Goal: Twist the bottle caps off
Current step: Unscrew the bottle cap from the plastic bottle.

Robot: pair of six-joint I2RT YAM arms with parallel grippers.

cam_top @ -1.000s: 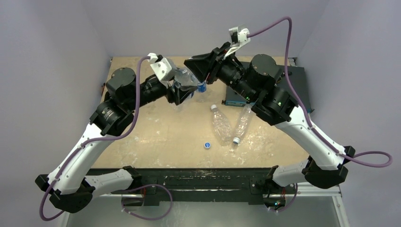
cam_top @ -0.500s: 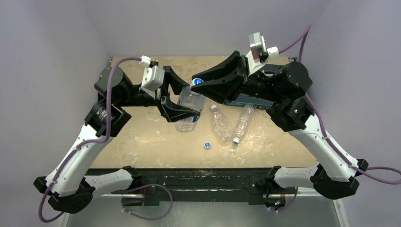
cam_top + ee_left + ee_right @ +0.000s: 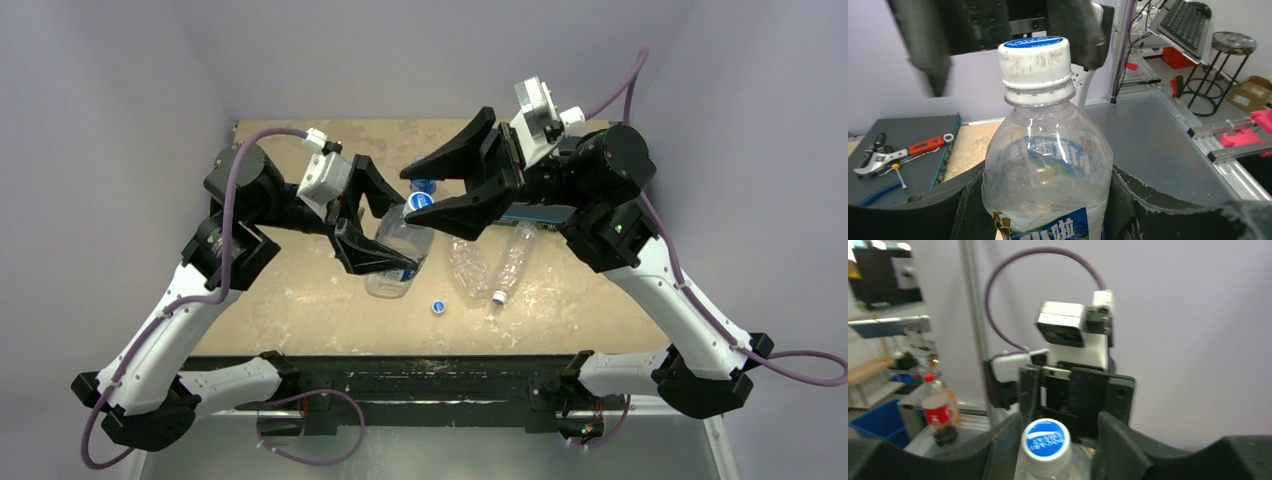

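Observation:
My left gripper (image 3: 385, 252) (image 3: 1048, 212) is shut on the body of a clear labelled bottle (image 3: 400, 262) (image 3: 1048, 165), held above the table with its neck up. Its white-sided cap with a blue top (image 3: 420, 201) (image 3: 1035, 60) (image 3: 1046, 441) sits on the neck. My right gripper (image 3: 410, 194) (image 3: 1058, 445) is open, one finger on each side of that cap, with a gap on the right side. Two unlabelled bottles (image 3: 466, 262) (image 3: 512, 260) lie on the table. A loose blue cap (image 3: 438, 306) lies near them.
A further bit of blue (image 3: 424, 186) shows on the table behind the right fingers. A dark case with a red-handled wrench (image 3: 923, 146) and other tools sits at the back right. Purple walls close in the table on three sides.
The right gripper, shut on the cap before, has opened around it. Both arms brought the bottle from the back toward the table's middle and turned it neck-up.

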